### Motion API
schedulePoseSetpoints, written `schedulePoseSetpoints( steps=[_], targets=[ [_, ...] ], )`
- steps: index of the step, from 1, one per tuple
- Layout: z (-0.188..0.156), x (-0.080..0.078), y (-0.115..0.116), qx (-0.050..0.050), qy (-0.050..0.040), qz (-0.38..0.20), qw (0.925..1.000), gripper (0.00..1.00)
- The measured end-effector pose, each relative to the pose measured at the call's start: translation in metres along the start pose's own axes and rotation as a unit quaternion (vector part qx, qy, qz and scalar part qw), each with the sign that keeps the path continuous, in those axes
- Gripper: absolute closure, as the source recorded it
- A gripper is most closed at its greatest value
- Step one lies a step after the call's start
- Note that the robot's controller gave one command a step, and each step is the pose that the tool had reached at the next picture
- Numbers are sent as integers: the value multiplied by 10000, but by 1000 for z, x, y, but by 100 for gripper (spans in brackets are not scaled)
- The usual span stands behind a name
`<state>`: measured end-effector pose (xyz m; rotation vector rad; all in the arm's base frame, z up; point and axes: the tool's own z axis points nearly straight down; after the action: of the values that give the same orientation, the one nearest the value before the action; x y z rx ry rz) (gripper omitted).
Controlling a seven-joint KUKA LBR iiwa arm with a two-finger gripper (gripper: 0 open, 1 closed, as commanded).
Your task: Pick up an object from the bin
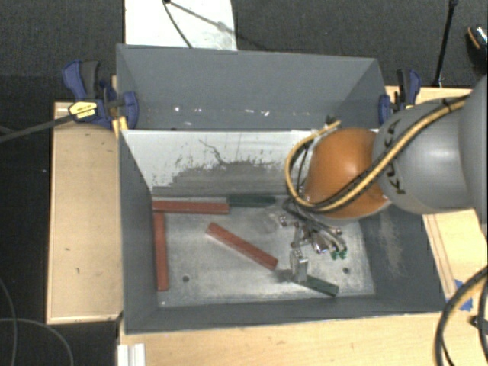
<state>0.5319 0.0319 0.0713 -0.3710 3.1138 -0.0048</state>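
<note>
Jaws of the arm (427, 166) hang low in the front right part of the bin (244, 90), just beside a dark green stick (323, 287) lying near the front wall. A red-brown stick (242, 246) lies toward the middle. Whether the jaws are apart or together, I cannot tell.

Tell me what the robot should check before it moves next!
1. Is the gripper low in the bin, front right: ok.
2. Is the dark green stick lying right by the gripper: ok.
3. Is anything held in the gripper: cannot tell.
4. Is the slanted red-brown stick free of the gripper: cannot tell.
5. Are the back red-brown stick and the side red-brown stick away along the walls: ok.
</note>
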Motion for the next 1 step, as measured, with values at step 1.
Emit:
schedulePoseSetpoints(
  steps=[1],
  targets=[
    [1, -30, 61, -30, 2, 1318, 9913, 0]
  ],
)
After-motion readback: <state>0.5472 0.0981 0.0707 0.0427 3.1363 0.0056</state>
